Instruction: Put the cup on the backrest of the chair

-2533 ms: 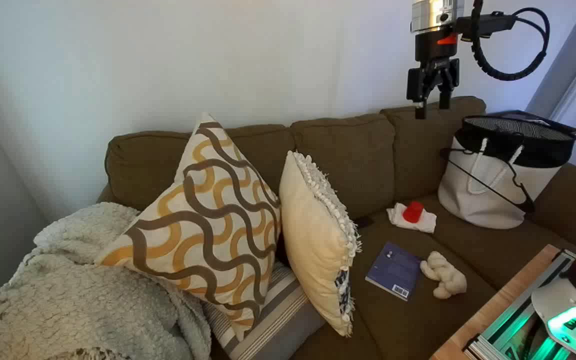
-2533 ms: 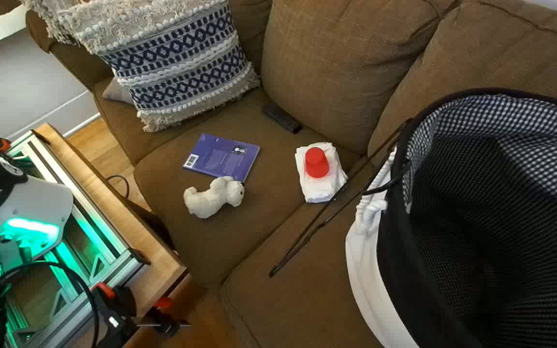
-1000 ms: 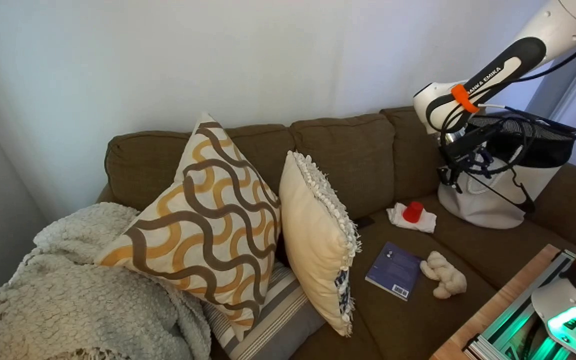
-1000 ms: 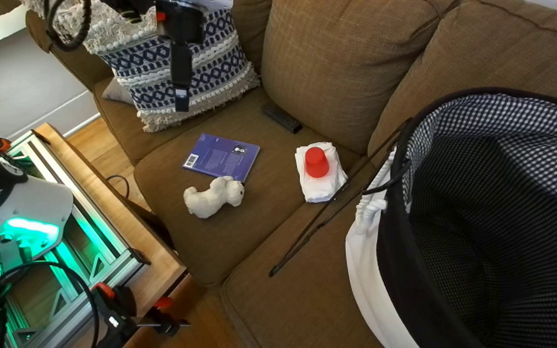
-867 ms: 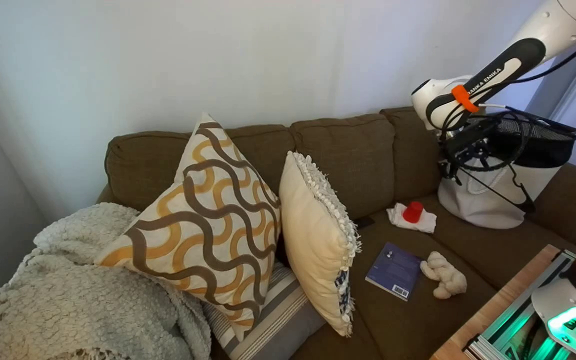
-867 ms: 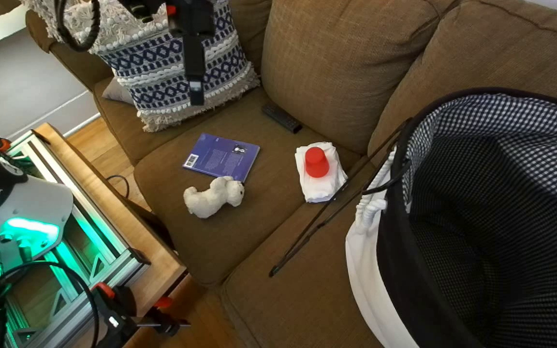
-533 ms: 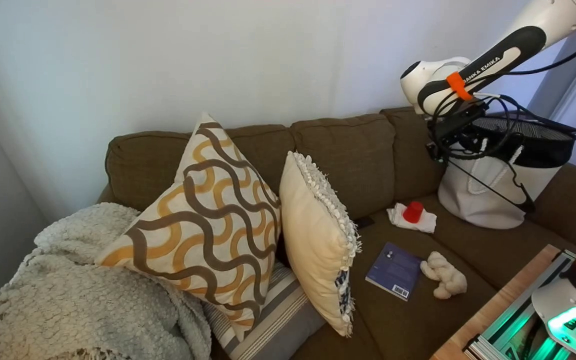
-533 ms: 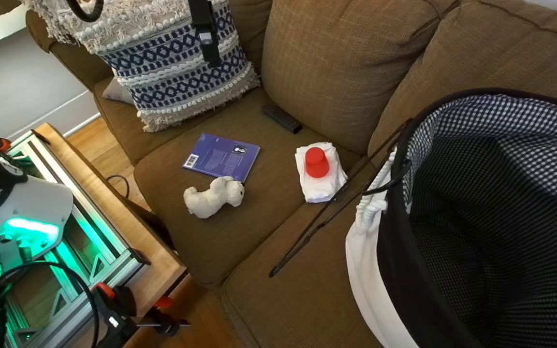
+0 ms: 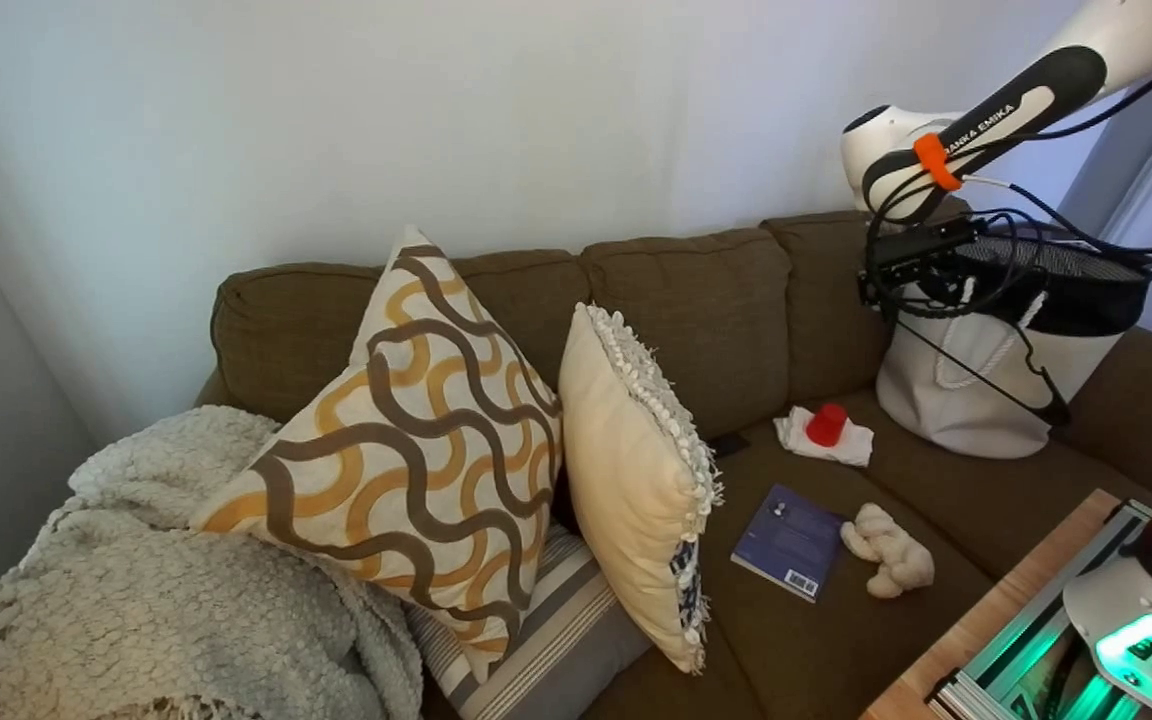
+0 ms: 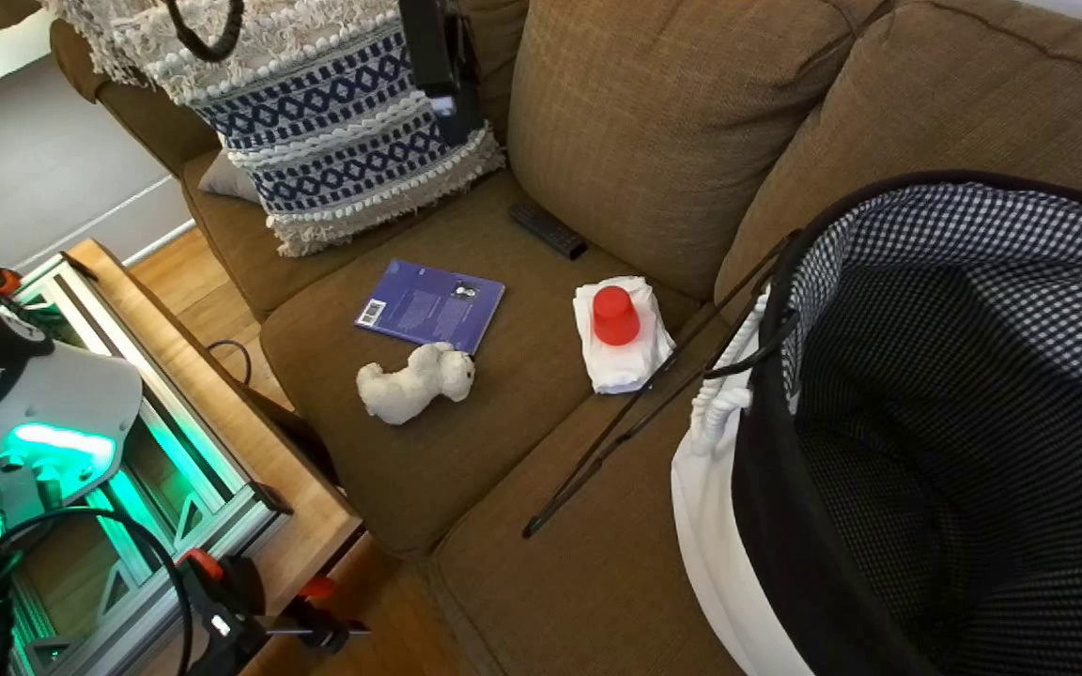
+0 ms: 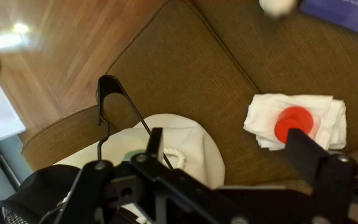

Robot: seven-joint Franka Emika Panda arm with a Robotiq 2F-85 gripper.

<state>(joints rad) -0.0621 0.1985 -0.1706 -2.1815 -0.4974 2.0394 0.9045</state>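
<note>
The cup (image 10: 616, 316), seemingly mouth down and so steadier, rests on a cloth (image 10: 630, 370) near the back edge of the sofa-seat counter (image 10: 503, 404). The tool (image 11: 225, 137) hangs apart, jaws spread and empty, presumably to straddle it before lifting it to the backrest (image 9: 706, 310).

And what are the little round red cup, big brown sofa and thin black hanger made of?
The small red tapered cup looks like smooth plastic, probably, from its even colour. The wide olive-brown cushioned sofa seems covered in matte woven fabric: weave and seams show. The thin smooth black hanger could be plastic or painted metal; its slim dark bars don't settle it.
</note>
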